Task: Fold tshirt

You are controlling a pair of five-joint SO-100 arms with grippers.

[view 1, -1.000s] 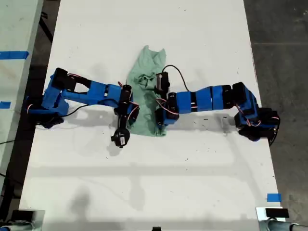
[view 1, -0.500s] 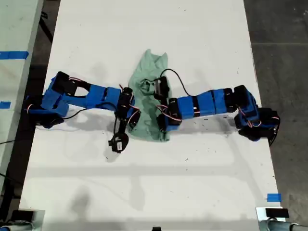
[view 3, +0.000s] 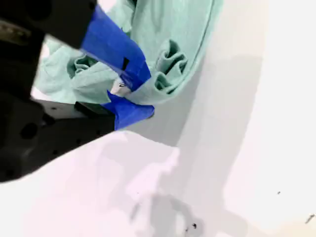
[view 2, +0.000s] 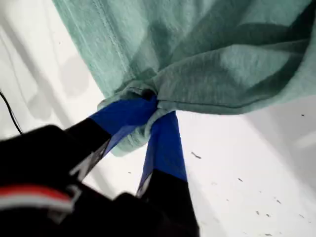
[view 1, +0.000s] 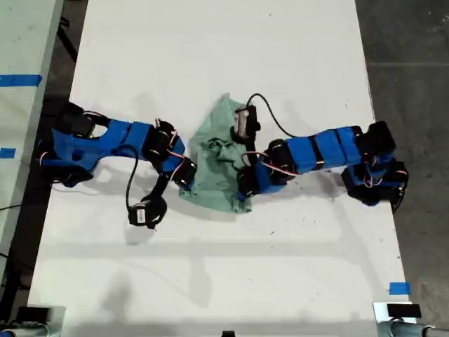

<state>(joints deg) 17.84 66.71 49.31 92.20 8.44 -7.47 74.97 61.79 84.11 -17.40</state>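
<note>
Both grippers pinch the bunched tshirt point(view 1: 219, 163) on the white bench point(view 1: 224, 42).

My first gripper point(view 2: 148, 101) has its blue jaws closed on a gathered fold of the mint cloth's edge, with the rest of the cloth spread beyond them. My second gripper point(view 3: 126, 94) clamps another crumpled edge of the tshirt between its blue jaws. In the exterior view the tshirt lies rumpled between the two blue arms, one arm reaching to each side of it, and a black cable point(view 1: 270, 116) loops just beside the cloth.
</note>
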